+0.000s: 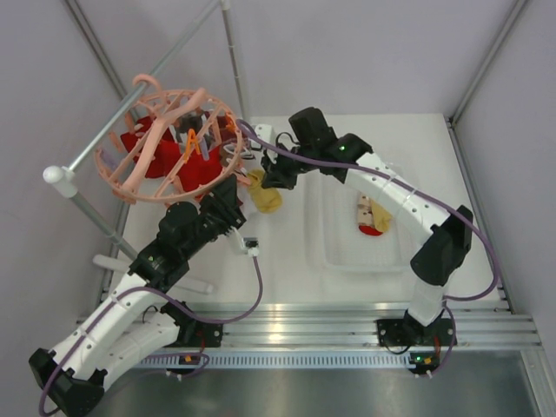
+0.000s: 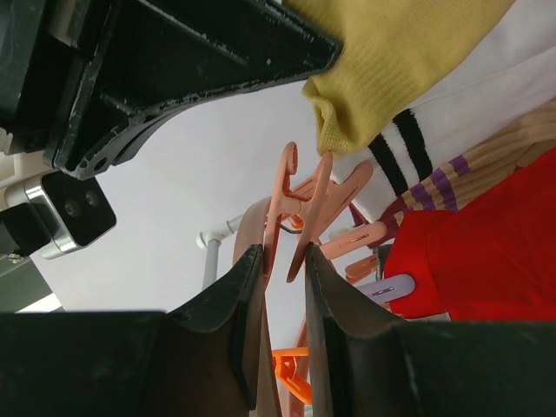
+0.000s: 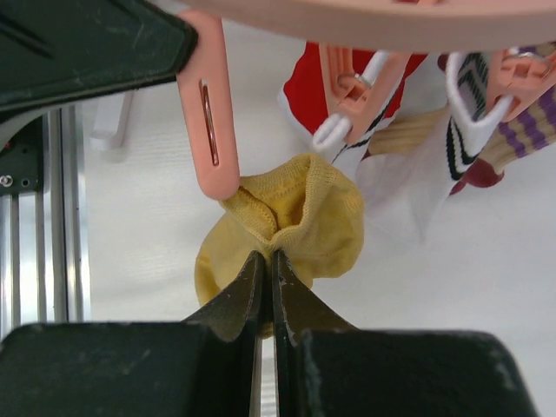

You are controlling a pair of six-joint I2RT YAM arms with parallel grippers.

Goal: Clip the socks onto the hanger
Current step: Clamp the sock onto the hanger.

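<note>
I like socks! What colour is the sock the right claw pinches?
Mustard yellow knitted fabric sock; clearest in the right wrist view.

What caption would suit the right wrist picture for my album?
Right gripper pinching a mustard yellow fabric sock, its cuff meeting a peach-pink plastic clip.
</note>
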